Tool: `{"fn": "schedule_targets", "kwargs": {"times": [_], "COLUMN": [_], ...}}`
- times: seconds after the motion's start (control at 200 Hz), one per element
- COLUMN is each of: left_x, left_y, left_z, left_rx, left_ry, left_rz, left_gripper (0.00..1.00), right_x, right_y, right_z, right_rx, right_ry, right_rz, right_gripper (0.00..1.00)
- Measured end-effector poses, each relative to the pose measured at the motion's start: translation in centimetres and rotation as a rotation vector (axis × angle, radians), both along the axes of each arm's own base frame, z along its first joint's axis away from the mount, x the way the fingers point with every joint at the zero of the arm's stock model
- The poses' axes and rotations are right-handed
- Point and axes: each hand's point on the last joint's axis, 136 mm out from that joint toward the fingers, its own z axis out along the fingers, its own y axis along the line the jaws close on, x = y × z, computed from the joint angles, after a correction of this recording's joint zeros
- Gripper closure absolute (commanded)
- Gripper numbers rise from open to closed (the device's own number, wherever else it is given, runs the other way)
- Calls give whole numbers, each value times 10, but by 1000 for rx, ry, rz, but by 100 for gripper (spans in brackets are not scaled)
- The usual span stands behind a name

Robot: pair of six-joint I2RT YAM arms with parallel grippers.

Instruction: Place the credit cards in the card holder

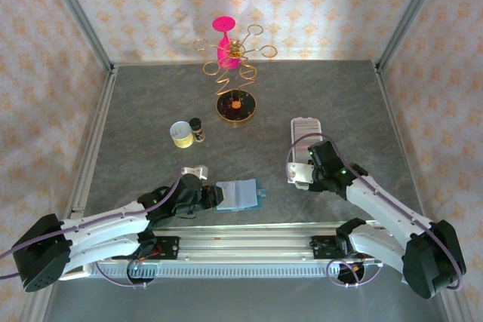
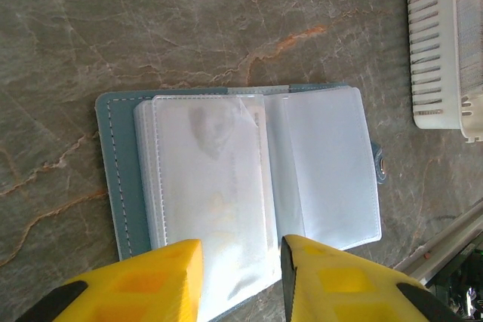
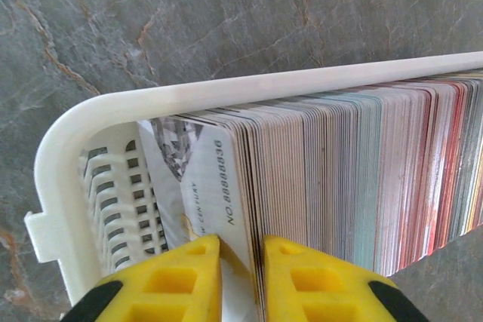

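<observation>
Marbled tabletop [image 3: 226,20], white card holder [image 3: 226,92], upright cards [image 3: 362,164]

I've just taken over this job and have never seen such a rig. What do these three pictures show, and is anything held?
You are looking at two robot arms bolted at the near edge of a table. Each ends in a two-fingered tool with yellow fingers. The wide picture looks down from above and behind the arms. The other two pictures come from a camera on each wrist.

On the table lie an open teal wallet with clear sleeves and a white slotted tray packed with credit cards. Further back stand a small cup, a little bottle and a pink-and-gold wire ornament.

The left tool stands open over the wallet's near edge and seems to hold nothing. The right tool is still slightly open, closing on the front cards in the tray.
</observation>
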Motion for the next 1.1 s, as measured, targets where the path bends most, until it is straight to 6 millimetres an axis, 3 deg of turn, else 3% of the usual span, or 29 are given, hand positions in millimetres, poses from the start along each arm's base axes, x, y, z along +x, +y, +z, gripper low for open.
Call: {"fn": "schedule_targets", "kwargs": {"times": [0.145,0.245,0.395,0.741,1.096], "left_x": [-1,-1,-3,-3,-3], "left_y": [1,1,-1,-1,-1], "left_z": [-2,-2,-2,-2,1], "left_rx": [3,2,-4,-5,-12], "left_ry": [3,5,9,11,4], "left_rz": [0,-2,-10,-13,-13], "left_gripper": [67,67,68,68,68], "right_x": [-1,-2,-4,-9,-17], "right_y": [-1,-1,-2,-3,0], "right_z": [1,2,3,5,41], "right_rx": [2,3,5,1,63], "right_ry": [-1,-2,0,20,29], "right_rz": [-2,-5,-7,-6,-36], "right_gripper": [86,96,100,100,100]}}
